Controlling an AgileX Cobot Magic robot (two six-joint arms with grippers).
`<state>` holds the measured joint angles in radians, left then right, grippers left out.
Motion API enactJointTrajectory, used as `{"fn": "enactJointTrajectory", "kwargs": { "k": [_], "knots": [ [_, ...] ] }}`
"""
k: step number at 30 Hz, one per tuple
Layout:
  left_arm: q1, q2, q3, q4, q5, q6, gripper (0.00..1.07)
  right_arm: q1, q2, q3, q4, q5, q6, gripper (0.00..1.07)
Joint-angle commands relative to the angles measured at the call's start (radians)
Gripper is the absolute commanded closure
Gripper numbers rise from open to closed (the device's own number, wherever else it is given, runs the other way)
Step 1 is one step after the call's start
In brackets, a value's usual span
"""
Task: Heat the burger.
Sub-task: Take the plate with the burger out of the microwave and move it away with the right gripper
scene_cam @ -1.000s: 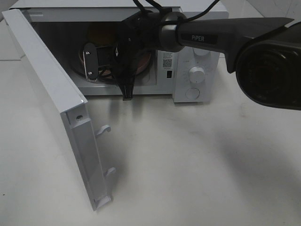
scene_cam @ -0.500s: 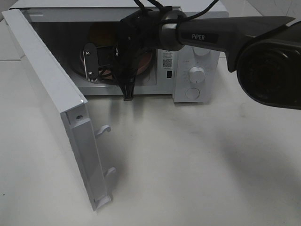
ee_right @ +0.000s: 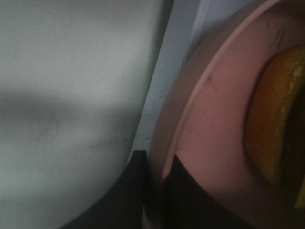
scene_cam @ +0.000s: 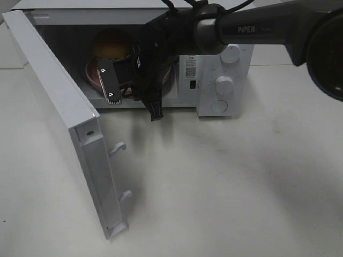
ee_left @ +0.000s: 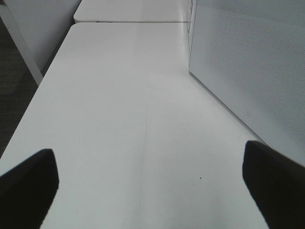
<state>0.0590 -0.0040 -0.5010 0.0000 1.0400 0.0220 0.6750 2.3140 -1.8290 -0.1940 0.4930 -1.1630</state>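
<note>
Right gripper (ee_right: 155, 183) is pinched nearly closed on the rim of the pink plate (ee_right: 209, 143); in my right wrist view the rim sits between the two dark fingers. From the high camera my right arm (scene_cam: 252, 29) reaches across into the mouth of the microwave (scene_cam: 225, 59), whose door (scene_cam: 59, 112) is swung wide to the left. Table (scene_cam: 225, 182) is white and the microwave sits on it, with two dials on the control panel.

Burger (scene_cam: 111, 44) sits on the plate inside the cavity, toward the back left, bun up. Plate's near edge is at the cavity's front lip, partly hidden by my wrist.

Left gripper (ee_left: 152, 183) has its jaws fully wide, holding nothing, hovering over bare table beside the microwave's open door.
</note>
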Motion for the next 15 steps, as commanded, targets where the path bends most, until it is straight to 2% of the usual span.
{"fn": "enactJointTrajectory", "kwargs": {
  "k": [1,5,6,8,11,13,15],
  "knots": [
    [0.001,-0.020,-0.003,-0.005,-0.009,0.001,0.04,0.002,-0.044,0.015,-0.011,-0.074,-0.035,1.07],
    [0.001,-0.020,-0.003,-0.005,-0.009,0.001,0.04,0.002,-0.106,0.122,-0.011,-0.151,-0.105,1.07],
    [0.001,-0.020,-0.003,-0.005,-0.009,0.001,0.04,0.002,-0.106,0.122,-0.011,-0.151,-0.105,1.07],
    [0.001,-0.020,-0.003,-0.005,-0.009,0.001,0.04,0.002,-0.161,0.202,-0.011,-0.215,-0.144,1.07],
    [0.001,-0.020,-0.003,-0.005,-0.009,0.001,0.04,0.002,-0.175,0.223,-0.011,-0.228,-0.152,1.07],
    [0.001,-0.020,-0.003,-0.005,-0.009,0.001,0.04,0.001,-0.223,0.292,-0.010,-0.244,-0.198,1.07],
    [0.001,-0.020,-0.003,-0.005,-0.009,0.001,0.04,0.001,-0.234,0.307,-0.007,-0.253,-0.206,1.07]
  ]
}}
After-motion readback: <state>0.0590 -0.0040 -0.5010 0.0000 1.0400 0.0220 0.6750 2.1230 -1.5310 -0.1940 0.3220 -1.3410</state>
